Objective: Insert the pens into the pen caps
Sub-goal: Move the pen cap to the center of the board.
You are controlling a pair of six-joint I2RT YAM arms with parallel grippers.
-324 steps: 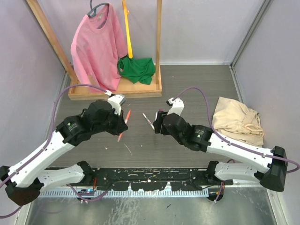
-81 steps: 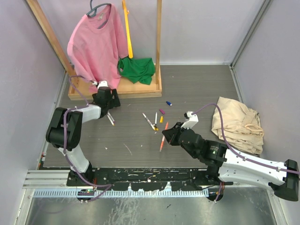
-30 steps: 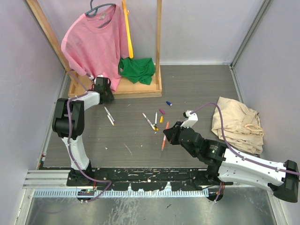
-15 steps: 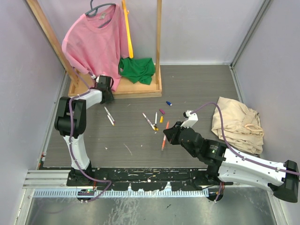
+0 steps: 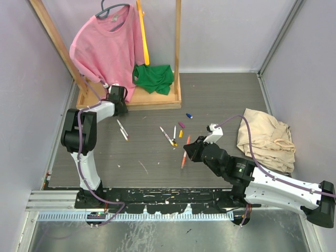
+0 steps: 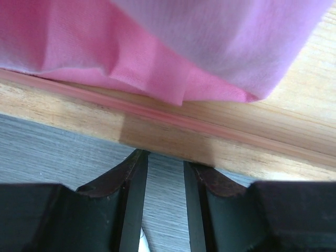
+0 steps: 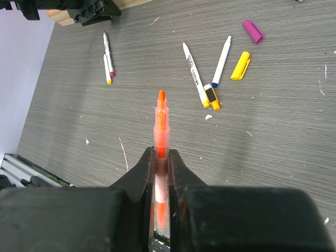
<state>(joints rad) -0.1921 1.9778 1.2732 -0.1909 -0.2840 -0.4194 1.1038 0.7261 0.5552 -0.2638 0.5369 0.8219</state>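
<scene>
Firmly shut, my right claw (image 7: 161, 157) pinches the orange pen (image 7: 161, 123) by its barrel, capped tip pointing out ahead of my fingers, above the grey table (image 5: 226, 100). Beyond that tip lie two pens (image 7: 195, 76) close together, one with a blue end, and just past them the yellow cap (image 7: 241, 65) and the magenta cap (image 7: 253, 31), each lying on its side apart from any pen. The blue cap (image 5: 189, 115) sits farther back on its own. Off to my left another pair of pens (image 7: 107, 63) lies side by side.

My left claw (image 6: 164, 160) stands slightly parted with nothing between its fingers, nosed up against the rim of the wooden tray (image 6: 220, 144) at the foot of the rack. That tray holds a crumpled green cloth (image 5: 153, 77), and the hem of the hanging pink shirt (image 6: 131, 52) droops down over its edge right above my fingers.
</scene>
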